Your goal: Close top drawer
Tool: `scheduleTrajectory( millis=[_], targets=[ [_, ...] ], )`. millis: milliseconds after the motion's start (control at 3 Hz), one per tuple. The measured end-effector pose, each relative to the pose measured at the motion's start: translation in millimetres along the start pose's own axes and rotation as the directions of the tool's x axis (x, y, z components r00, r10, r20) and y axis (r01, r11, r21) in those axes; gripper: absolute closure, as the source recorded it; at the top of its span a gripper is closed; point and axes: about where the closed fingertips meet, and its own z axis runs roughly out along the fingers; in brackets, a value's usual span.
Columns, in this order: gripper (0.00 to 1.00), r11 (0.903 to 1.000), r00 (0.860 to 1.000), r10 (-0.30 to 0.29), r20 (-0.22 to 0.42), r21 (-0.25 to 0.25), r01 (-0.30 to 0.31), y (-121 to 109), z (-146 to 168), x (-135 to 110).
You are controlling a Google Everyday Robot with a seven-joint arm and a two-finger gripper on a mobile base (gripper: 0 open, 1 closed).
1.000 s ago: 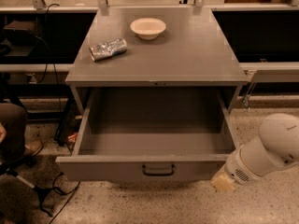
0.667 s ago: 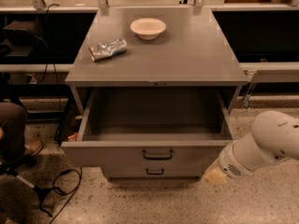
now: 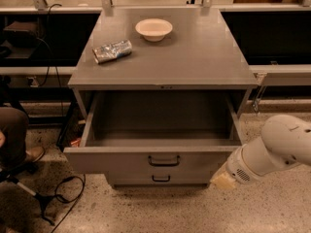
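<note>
The top drawer [image 3: 121, 160] of the grey metal cabinet stands pulled out and its inside is empty. Its plain front panel carries a small black loop handle [image 3: 164, 160] at the centre. My gripper [image 3: 223, 180] is at the end of the white arm [image 3: 272, 152], low on the right. It sits against the right end of the drawer's front panel, near the floor. Its white body and beige tip show.
A white bowl [image 3: 153, 29] and a crushed silver packet [image 3: 112, 51] lie on the cabinet top [image 3: 194, 57]. A lower drawer handle [image 3: 161, 178] shows under the top drawer. A person's leg and shoe [image 3: 17, 140] and floor cables [image 3: 63, 198] are at the left.
The top drawer has slid partway in, so the lower drawer's handle now shows. My arm has moved in and to the left with the drawer's front.
</note>
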Motion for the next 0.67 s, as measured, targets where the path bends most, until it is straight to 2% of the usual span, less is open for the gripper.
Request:
scheduleTrajectory(
  millis=[333, 667],
  targets=[
    [1.0, 0.9969, 0.996, -0.052, 0.071, 0.062, 0.048, -23.6, -1.6, -27.1],
    [1.0, 0.9921, 0.991, -0.077, 0.114, 0.108, 0.065, -38.9, -1.1, -47.5]
  ],
)
